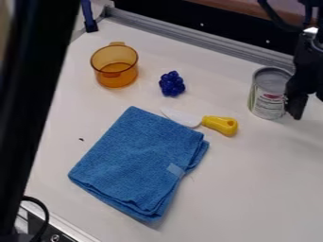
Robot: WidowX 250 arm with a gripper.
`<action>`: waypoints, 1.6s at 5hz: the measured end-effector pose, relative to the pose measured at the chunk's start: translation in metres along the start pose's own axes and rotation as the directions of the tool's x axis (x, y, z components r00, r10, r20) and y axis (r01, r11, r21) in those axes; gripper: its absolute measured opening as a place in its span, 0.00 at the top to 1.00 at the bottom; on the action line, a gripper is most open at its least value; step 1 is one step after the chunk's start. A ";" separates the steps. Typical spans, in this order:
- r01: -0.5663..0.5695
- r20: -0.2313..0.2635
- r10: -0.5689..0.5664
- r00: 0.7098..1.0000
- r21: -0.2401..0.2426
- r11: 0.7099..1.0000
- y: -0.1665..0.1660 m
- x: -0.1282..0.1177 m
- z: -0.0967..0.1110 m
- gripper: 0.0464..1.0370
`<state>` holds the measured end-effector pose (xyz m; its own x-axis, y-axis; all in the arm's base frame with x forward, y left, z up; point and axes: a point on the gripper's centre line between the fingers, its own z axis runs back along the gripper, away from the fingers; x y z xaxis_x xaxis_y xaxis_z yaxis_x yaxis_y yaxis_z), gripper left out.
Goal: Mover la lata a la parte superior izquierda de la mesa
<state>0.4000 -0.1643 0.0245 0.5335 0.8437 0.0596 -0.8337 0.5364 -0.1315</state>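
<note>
- A folded blue cloth [142,160] lies on the white counter [259,189].
- Beside it, a yellow-handled white knife [219,125].
- At right, my black gripper [308,105], fingers apart, beside the upright silver metal can [267,94].
- Shiny blue grapes [172,84], farther left.
- Farthest, a see-through amber cup [115,71].

White table [252,189] with can [267,97], amber cup [115,68], blue cluster [172,84], knife [219,125], cloth [140,160].

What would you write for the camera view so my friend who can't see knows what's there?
A black robot pincer is right by a can on a white table. Further left are a yellow-handled knife, bumpy blue thing, orange cup and folded blue cloth.
</note>
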 end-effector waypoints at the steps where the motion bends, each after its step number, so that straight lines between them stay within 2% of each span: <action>1: -0.060 0.046 0.060 0.997 0.006 0.998 0.001 0.007 -0.003 0.04; 2: -0.135 0.092 0.135 0.987 0.001 0.991 0.003 0.020 -0.003 0.04; 4: -0.187 0.091 0.184 0.979 0.019 0.982 0.014 0.050 -0.005 0.04; 6: -0.132 0.115 0.125 0.986 0.053 0.990 0.034 0.082 -0.013 0.04; 7: -0.124 0.099 0.118 0.988 0.054 0.991 0.043 0.104 -0.014 0.04; 8: -0.144 0.127 0.138 0.982 0.041 0.989 0.052 0.128 -0.015 0.04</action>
<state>0.4271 -0.0292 0.0104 0.3910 0.9052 0.1665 -0.9069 0.4097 -0.0979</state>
